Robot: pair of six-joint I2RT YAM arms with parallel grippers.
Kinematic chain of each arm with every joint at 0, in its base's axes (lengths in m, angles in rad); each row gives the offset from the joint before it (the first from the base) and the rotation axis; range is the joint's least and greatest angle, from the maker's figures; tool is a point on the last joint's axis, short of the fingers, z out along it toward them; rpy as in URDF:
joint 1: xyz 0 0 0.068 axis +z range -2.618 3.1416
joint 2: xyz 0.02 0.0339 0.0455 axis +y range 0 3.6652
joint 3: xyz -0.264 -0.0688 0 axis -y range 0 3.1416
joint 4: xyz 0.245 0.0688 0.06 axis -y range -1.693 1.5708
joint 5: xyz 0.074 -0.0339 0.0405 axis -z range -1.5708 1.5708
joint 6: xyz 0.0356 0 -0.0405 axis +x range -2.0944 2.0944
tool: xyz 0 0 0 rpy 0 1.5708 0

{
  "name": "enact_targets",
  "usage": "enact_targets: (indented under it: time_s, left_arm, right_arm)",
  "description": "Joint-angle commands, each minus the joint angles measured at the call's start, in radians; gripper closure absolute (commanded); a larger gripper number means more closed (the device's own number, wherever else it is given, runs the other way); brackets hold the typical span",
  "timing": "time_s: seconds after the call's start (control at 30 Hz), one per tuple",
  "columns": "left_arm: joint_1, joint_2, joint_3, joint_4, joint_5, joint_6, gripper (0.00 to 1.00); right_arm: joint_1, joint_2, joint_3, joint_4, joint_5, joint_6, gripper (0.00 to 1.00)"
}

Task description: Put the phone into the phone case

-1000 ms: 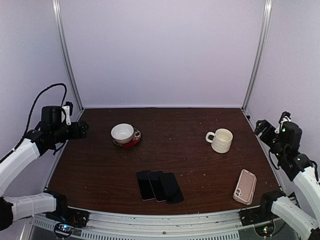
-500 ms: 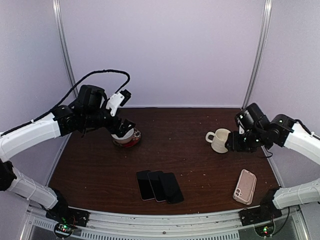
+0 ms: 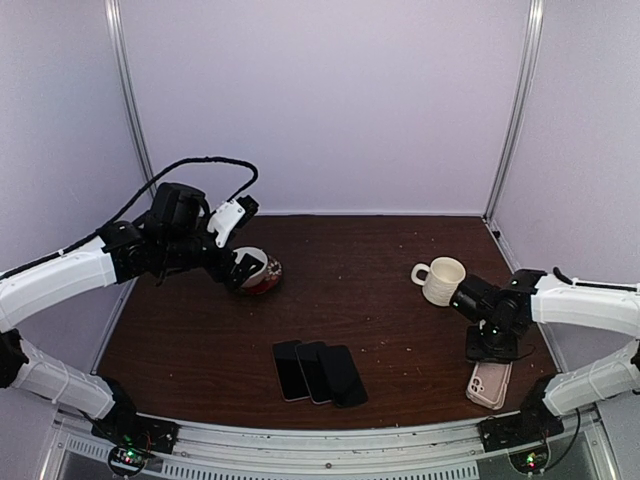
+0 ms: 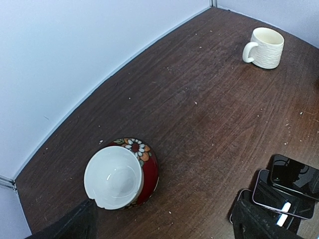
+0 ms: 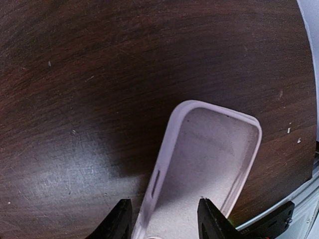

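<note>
Three dark phones (image 3: 320,372) lie side by side near the table's front edge; they also show at the right of the left wrist view (image 4: 284,184). The pink phone case (image 3: 490,388) lies open side up at the front right. My right gripper (image 3: 490,348) is low over its far end. In the right wrist view the jaws (image 5: 164,211) stand partly apart astride the case's left wall (image 5: 159,169), one finger outside and one over the lining, not pinching it. My left gripper (image 3: 243,268) hangs wide open above the bowl, holding nothing (image 4: 167,230).
A white bowl on a red flowered saucer (image 4: 117,177) sits at the back left, right under the left gripper. A cream mug (image 3: 442,280) stands at the back right, just beyond the right arm. The table's front metal rail (image 3: 330,435) runs close in front of the case.
The right arm dropped from beside the mug down onto the phone case, and its jaws narrowed. The left arm shifted slightly lower over the bowl, jaws still wide.
</note>
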Motion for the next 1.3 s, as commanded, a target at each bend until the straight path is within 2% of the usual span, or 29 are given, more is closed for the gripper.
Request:
enact_targets:
  time_s: [0.0, 0.13, 0.2, 0.3, 0.47, 0.6, 0.73, 0.83, 0.9, 1.0, 1.13, 1.27]
  left_arm:
    - [-0.002, -0.004, -0.006, 0.029, 0.015, 0.021, 0.02]
    - [-0.002, 0.003, -0.007, 0.027, 0.016, 0.023, 0.02]
    - [-0.002, 0.005, -0.006, 0.024, 0.017, 0.025, 0.02]
    - [-0.002, 0.006, -0.005, 0.022, 0.016, 0.029, 0.02]
    - [-0.002, 0.003, -0.006, 0.022, 0.018, 0.032, 0.02]
    - [-0.002, 0.001, -0.008, 0.022, 0.015, 0.036, 0.02]
    - [-0.002, -0.003, -0.010, 0.028, 0.010, 0.039, 0.03]
    - [-0.002, -0.008, -0.014, 0.035, 0.005, 0.032, 0.02]
    - [0.000, -0.005, -0.014, 0.035, -0.003, 0.027, 0.02]
    - [0.000, 0.004, -0.003, 0.025, -0.014, 0.020, 0.02]
    - [0.000, -0.002, -0.006, 0.024, -0.084, 0.038, 0.03]
    - [0.004, -0.027, -0.027, 0.048, -0.131, 0.070, 0.03]
  right_arm:
    - [0.005, 0.064, -0.017, 0.125, -0.024, 0.035, 0.54]
    - [0.007, 0.095, -0.002, 0.131, -0.026, 0.022, 0.61]
    - [0.007, 0.098, -0.005, 0.131, -0.025, 0.020, 0.72]
    - [0.006, 0.087, -0.002, 0.107, -0.022, 0.022, 0.98]
    - [0.007, 0.011, 0.062, 0.008, 0.007, 0.022, 1.00]
    - [0.008, -0.044, 0.170, -0.069, -0.019, -0.044, 1.00]
    - [0.023, -0.039, 0.318, -0.057, -0.184, -0.198, 1.00]
    - [0.090, 0.006, 0.444, 0.029, -0.315, -0.369, 1.00]
    - [0.132, 0.056, 0.538, 0.084, -0.305, -0.541, 1.00]
    - [0.145, 0.149, 0.602, 0.214, -0.212, -0.836, 1.00]
    - [0.145, 0.312, 0.628, 0.373, -0.198, -1.351, 1.00]
    - [0.145, 0.432, 0.616, 0.373, -0.216, -1.848, 1.00]
